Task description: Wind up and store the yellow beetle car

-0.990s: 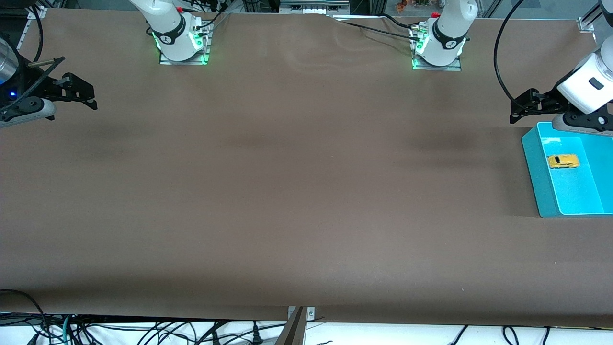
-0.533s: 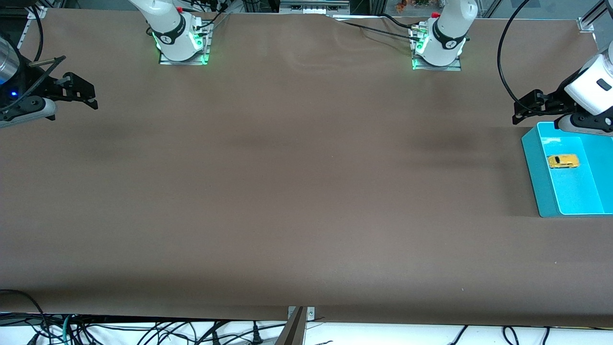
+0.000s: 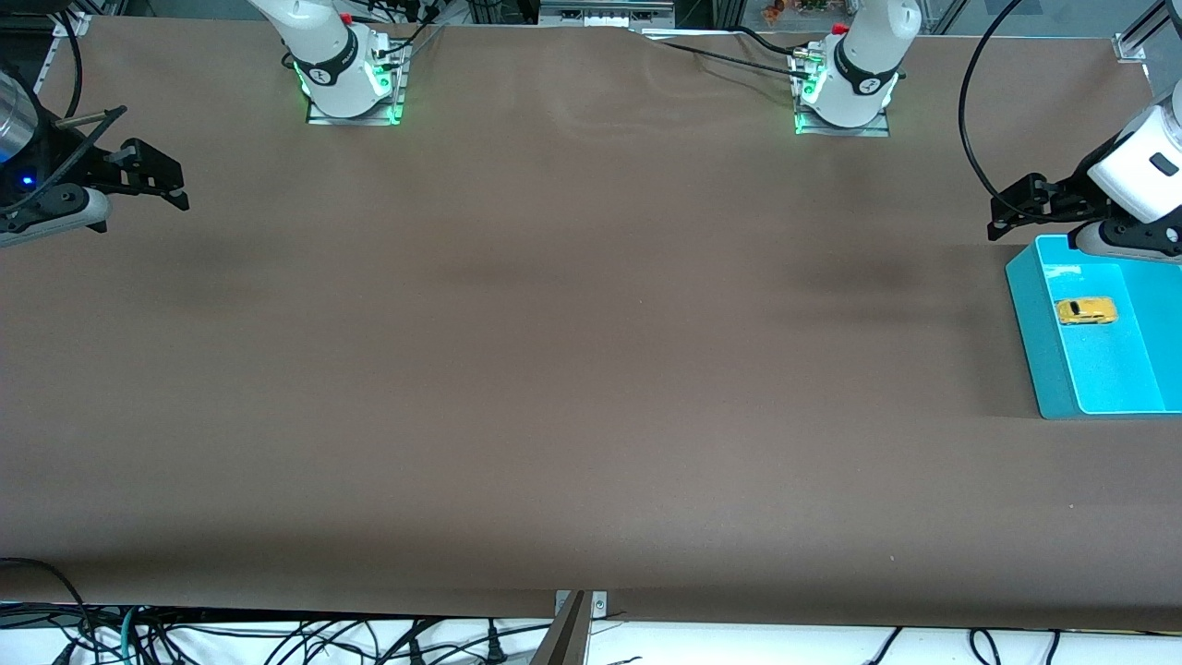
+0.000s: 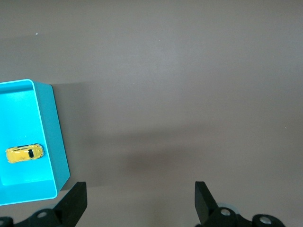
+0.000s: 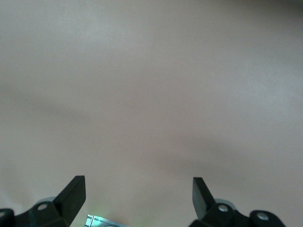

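Here the yellow beetle car (image 3: 1086,311) is a tiny, bright yellow toy with a rounded body and dark windows; no writing can be read on it. It rests on the floor of a turquoise bin (image 3: 1032,332) at the left arm's end of the brown table (image 3: 572,369). The left tool (image 3: 1005,214) hangs just beside the bin, fingers apart and empty. The right tool (image 3: 171,185) waits at the right arm's end, fingers likewise apart.
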Tool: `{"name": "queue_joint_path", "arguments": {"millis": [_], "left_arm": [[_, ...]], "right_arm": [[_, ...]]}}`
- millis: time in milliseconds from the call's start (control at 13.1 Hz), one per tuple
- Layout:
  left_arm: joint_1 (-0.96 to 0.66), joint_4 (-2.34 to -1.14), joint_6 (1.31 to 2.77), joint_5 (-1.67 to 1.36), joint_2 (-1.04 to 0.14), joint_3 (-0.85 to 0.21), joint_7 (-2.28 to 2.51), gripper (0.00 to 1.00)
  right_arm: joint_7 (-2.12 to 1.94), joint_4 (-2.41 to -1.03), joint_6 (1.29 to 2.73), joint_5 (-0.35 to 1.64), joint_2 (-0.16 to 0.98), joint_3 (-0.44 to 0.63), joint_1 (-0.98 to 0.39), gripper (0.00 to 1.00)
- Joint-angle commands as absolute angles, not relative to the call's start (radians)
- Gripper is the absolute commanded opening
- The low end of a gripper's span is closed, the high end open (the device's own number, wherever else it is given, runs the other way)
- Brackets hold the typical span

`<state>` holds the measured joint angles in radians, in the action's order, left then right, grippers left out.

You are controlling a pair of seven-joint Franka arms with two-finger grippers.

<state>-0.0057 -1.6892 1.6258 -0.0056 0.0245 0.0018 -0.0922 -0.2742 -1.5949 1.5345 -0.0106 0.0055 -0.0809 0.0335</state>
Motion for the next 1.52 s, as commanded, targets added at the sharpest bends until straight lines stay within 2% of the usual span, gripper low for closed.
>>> {"name": "queue_joint_path", "arguments": {"millis": [0, 1448], "left_arm": [[-0.002, -1.683, 1.629, -0.031, 0.021, 0.002, -0.086, 1.00], [0.009, -1.683, 1.626, -0.040, 0.021, 0.000, -0.091, 1.00]], "right_arm": [[-0.288, -1.589, 1.522, -0.002, 0.002, -0.087, 0.038, 1.00], [-0.307, -1.588, 1.509, 0.002, 0.000, -0.084, 0.038, 1.00]]}}
